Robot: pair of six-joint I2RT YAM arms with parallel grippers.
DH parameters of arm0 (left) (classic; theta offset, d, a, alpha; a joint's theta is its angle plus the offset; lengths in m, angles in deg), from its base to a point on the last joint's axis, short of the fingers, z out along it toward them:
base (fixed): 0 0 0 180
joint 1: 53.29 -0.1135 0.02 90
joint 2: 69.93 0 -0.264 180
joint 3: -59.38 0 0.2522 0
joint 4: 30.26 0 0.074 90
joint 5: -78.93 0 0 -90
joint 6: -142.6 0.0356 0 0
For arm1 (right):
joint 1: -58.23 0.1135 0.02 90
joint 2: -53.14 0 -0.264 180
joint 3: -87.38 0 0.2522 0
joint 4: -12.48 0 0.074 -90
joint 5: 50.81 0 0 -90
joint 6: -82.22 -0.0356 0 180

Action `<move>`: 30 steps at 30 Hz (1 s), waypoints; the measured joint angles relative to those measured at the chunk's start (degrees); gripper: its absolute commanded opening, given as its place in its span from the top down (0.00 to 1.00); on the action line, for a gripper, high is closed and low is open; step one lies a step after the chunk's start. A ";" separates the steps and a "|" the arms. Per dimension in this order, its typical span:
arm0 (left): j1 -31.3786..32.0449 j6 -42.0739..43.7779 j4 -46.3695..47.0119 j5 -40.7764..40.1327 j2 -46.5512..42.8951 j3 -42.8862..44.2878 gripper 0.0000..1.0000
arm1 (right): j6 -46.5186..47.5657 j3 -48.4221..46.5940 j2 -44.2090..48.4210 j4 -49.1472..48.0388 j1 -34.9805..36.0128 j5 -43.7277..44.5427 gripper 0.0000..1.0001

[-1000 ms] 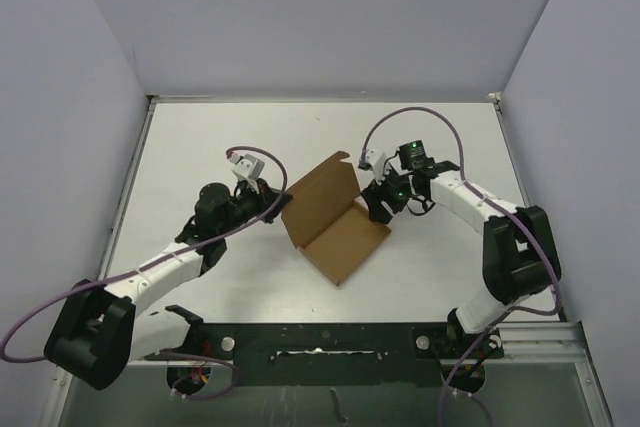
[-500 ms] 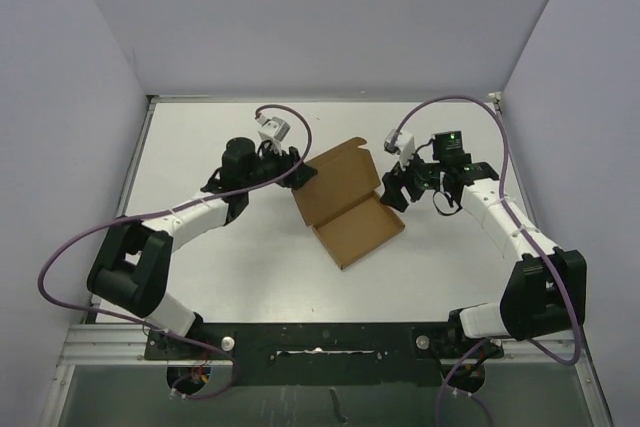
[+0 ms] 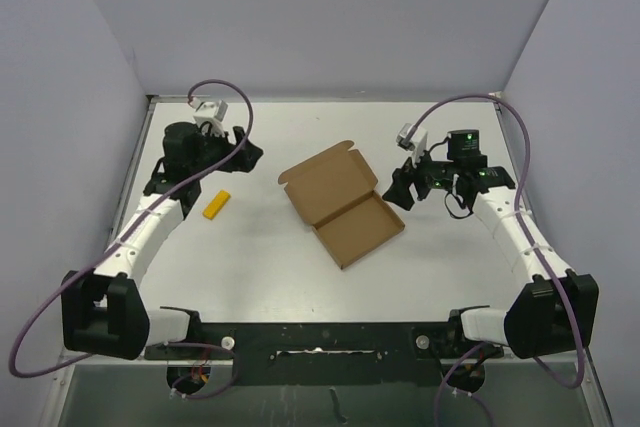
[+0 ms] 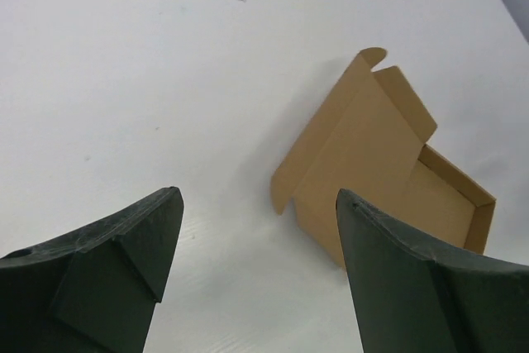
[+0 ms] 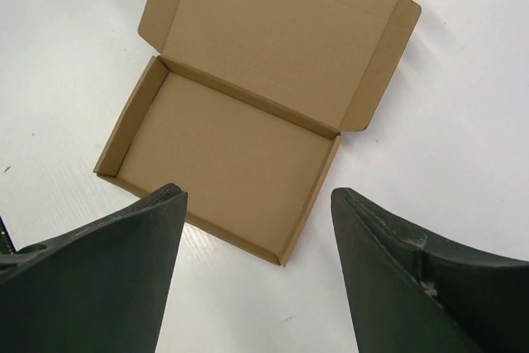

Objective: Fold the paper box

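Plainly open on the white table [image 3: 300, 127]: paper box [image 3: 340, 209], tray walls up, lid flap folded back. Well left of the box, left gripper [image 3: 245, 152], jaws apart, clamped on nothing. Just right of the box, right gripper [image 3: 397, 187], jaws likewise apart, empty. Left of the box too, small yellow block [image 3: 216, 205].

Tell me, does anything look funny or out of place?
A small yellow block lies loose on the table, left of the open paper box. It looks stray: outside the box, nothing holding it.
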 measured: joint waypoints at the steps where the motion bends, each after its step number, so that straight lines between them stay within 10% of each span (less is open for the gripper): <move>1: -1.03 0.42 -1.75 -0.55 -1.18 0.00 0.26 | -0.11 -0.02 0.09 0.02 -0.20 -0.39 0.28; 20: -4.31 18.34 -34.45 -16.63 15.06 7.65 0.24 | -2.19 0.02 1.36 0.24 -3.43 -7.56 0.27; 30: -10.45 19.45 -38.16 -13.05 28.81 16.81 0.43 | -2.16 0.11 0.33 0.46 -3.52 -7.56 0.27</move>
